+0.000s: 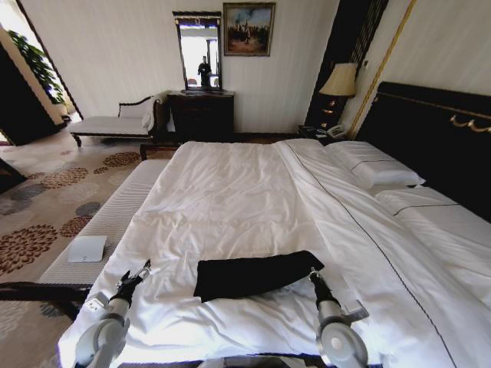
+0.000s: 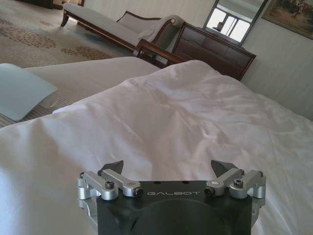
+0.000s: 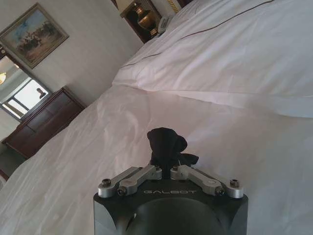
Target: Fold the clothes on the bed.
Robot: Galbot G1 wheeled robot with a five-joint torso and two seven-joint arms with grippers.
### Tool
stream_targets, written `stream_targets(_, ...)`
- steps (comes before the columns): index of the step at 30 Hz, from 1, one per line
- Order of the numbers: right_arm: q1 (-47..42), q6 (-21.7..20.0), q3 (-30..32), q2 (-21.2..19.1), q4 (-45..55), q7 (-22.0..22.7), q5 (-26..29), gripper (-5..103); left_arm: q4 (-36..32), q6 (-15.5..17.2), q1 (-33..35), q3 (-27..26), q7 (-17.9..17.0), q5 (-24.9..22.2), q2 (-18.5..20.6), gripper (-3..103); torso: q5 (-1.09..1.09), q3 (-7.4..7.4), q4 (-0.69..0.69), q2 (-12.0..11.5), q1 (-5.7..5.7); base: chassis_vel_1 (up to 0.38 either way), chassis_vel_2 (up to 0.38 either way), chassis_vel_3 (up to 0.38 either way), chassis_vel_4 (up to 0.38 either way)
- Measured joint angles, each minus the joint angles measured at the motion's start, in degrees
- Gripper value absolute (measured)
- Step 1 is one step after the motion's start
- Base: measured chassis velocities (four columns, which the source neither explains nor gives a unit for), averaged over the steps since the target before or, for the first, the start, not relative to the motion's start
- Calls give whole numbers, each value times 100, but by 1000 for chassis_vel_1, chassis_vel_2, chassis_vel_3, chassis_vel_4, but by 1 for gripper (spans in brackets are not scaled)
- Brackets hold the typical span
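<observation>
1. The black T-shirt [image 1: 253, 276] lies on the white duvet [image 1: 230, 199] near the side of the bed [image 1: 430, 130] closest to me, folded into a long dark band that runs across the bed between the two arms.
2. The right pincer [image 1: 313, 274] sits at the right end of the band, touching the cloth. In the right wrist view its fingers [image 3: 188, 172] are closed together on a bunched knot of the black T-shirt [image 3: 166, 144], which stands up just past the fingertips above the duvet [image 3: 234, 127].
3. The left pincer [image 1: 142, 270] hovers over the duvet to the left of the shirt, apart from it. In the left wrist view the left pincer [image 2: 168, 169] has its fingers [image 2: 113, 169] spread wide with nothing between them, and plain white duvet [image 2: 166, 112] lies ahead of it.
4. White pillows [image 1: 376, 165] rest at the head of the bed against the dark headboard.
5. A pale padded bench [image 1: 107, 218] runs along the left side of the bed, with a flat white pad [image 1: 86, 248] lying on it.
6. Farther back stand a dark dresser [image 1: 201, 115] with a mirror [image 1: 198, 50], a framed painting [image 1: 248, 28] on the wall, a chaise [image 1: 115, 123], and a lamp [image 1: 340, 80] on the nightstand.
</observation>
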Motion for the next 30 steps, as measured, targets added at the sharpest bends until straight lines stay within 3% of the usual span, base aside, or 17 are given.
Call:
stream_targets(2, 79, 72, -71, -2, -120, -214, -97, 2, -2, 0, -2, 3, 0, 2, -12, 100, 0, 0, 1, 0, 0, 0, 0, 0, 0)
stream_targets(4, 263, 269, -199, -14, -280, -833, -234, 2, -3, 0, -4, 1, 0, 3, -35, 100, 0, 0, 2, 0, 0, 0, 0, 0, 0)
stream_targets(5, 377, 396, -287, -35, -356, -1350, -298, 2, -1, 0, -1, -11, 0, 3, -42, 100, 0, 0, 3, 0, 1, 0, 0, 0, 0)
stream_targets(6, 377, 396, -287, -35, -356, -1350, -298, 2, -1, 0, -1, -11, 0, 3, -42, 100, 0, 0, 3, 0, 1, 0, 0, 0, 0)
stream_targets(8, 606, 576, -504, -122, -507, -2385, -445, 2, 19, 0, 27, -37, 0, 11, -41, 100, -2, 0, 2, 0, 1, 0, 0, 0, 0)
stream_targets(11, 934, 728, -937, -249, -790, -3394, -648, 2, 36, 0, 61, -94, -1, 26, -26, 100, -1, 0, 4, 0, 0, 0, 0, 0, 0)
stream_targets(12, 934, 728, -937, -249, -790, -3394, -648, 2, 36, 0, 61, -94, -1, 26, -26, 100, -1, 0, 4, 0, 0, 0, 0, 0, 0)
stream_targets(16, 1319, 818, -1629, -234, -1225, -4193, -890, 2, 40, 16, 68, -179, -9, 25, -24, 100, -1, 0, 3, 0, 1, 0, 0, 0, 0)
stream_targets(23, 1809, 962, -2431, -67, -1831, -4750, -1062, 2, 94, 18, 111, -240, -10, 61, -92, 100, -2, 0, 3, 0, 0, 0, 0, 0, 0)
stream_targets(30, 2348, 985, -3254, -171, -2348, -4771, -853, 2, 88, 17, 148, -320, -10, 73, -108, 100, 1, 0, 3, 0, 1, 0, 0, 0, 0)
